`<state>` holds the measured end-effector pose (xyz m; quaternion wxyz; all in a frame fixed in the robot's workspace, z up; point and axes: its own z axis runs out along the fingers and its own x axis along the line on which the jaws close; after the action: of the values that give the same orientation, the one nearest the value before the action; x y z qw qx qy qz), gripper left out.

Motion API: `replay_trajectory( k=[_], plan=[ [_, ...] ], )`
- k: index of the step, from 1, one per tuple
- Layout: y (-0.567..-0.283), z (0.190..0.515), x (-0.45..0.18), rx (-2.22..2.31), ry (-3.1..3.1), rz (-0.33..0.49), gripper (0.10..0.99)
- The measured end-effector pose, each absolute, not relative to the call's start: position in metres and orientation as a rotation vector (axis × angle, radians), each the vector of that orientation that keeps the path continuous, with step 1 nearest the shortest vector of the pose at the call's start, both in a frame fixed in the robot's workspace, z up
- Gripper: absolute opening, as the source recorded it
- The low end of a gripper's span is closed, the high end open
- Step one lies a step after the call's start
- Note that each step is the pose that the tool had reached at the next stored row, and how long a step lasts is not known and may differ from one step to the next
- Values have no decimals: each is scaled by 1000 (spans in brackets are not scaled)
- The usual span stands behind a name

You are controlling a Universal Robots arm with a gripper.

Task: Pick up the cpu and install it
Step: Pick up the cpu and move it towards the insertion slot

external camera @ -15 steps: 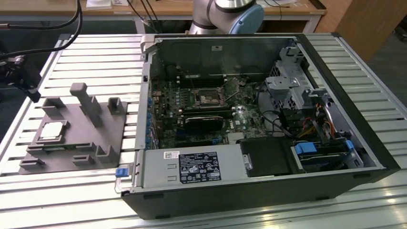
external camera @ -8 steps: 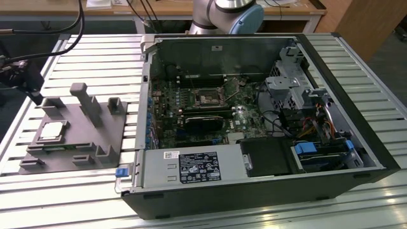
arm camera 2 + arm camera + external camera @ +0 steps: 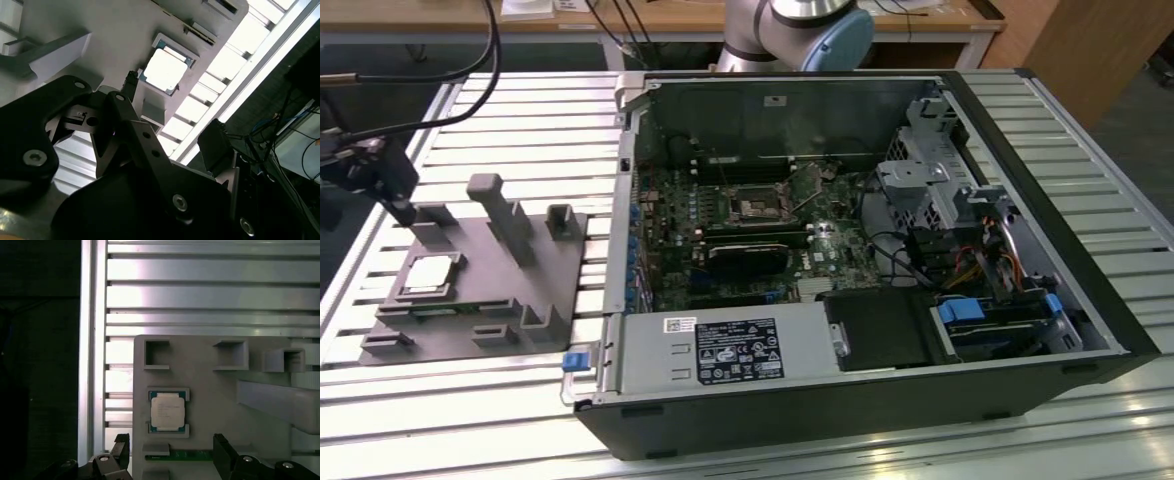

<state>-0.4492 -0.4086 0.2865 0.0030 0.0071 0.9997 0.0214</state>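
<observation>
- Exterior view, lower left of the frame: the cpu (image 3: 430, 275) lies flat in a shallow square seat on the grey fixture plate (image 3: 520, 300), with its pale metal top facing up.
- In the first wrist view the chip looks square, so no long axis can be told. Its edges run parallel with the plate's edges, and small lips of the seat close on two opposite sides.
- A thin green strip (image 3: 180, 456) sits in a slot just beside the seat, between the chip and the fingers (image 3: 120, 447).
- Upright grey blocks (image 3: 507, 225) stand on the plate near the chip, toward the exterior view's right and further up the frame.
- The gripper (image 3: 398, 208) hangs at the left edge of the frame, over the plate's far corner and apart from the chip. Both wrist views show its fingers spread wide with nothing between them.
- The plate rests on a slatted aluminium table (image 3: 494, 130).
- An open computer case (image 3: 854, 420) takes the right half of the frame. Its motherboard socket (image 3: 758, 207) lies near the centre, well apart from the chip.
</observation>
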Motion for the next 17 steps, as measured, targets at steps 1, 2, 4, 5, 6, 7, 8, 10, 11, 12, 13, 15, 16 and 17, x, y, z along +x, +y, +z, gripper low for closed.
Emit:
replay_trajectory(
  k=[1, 2, 4, 5, 6, 7, 8, 10, 11, 12, 13, 15, 16, 17],
  plan=[
    [-409, 285, -449, 22, 3135, 67, 761],
    [-409, 284, -449, 22, 3135, 67, 761],
    [-409, 282, -449, 22, 3135, 67, 761],
    [-409, 281, -449, 22, 3135, 67, 761],
    [-409, 280, -449, 21, 3135, 67, 761],
    [-409, 279, -449, 19, 3135, 67, 761],
    [-410, 278, -449, 17, 3135, 67, 761],
    [-411, 276, -449, 6, 3136, 67, 761],
    [-411, 274, -449, -1, 3136, 67, 761],
    [-411, 273, -449, -8, 3136, 67, 761],
    [-411, 272, -449, -13, 3136, 67, 761],
    [-411, 270, -449, -15, 3136, 67, 761],
    [-411, 269, -449, -16, 3136, 67, 761],
    [-411, 269, -449, -16, 3136, 67, 761]
  ],
)
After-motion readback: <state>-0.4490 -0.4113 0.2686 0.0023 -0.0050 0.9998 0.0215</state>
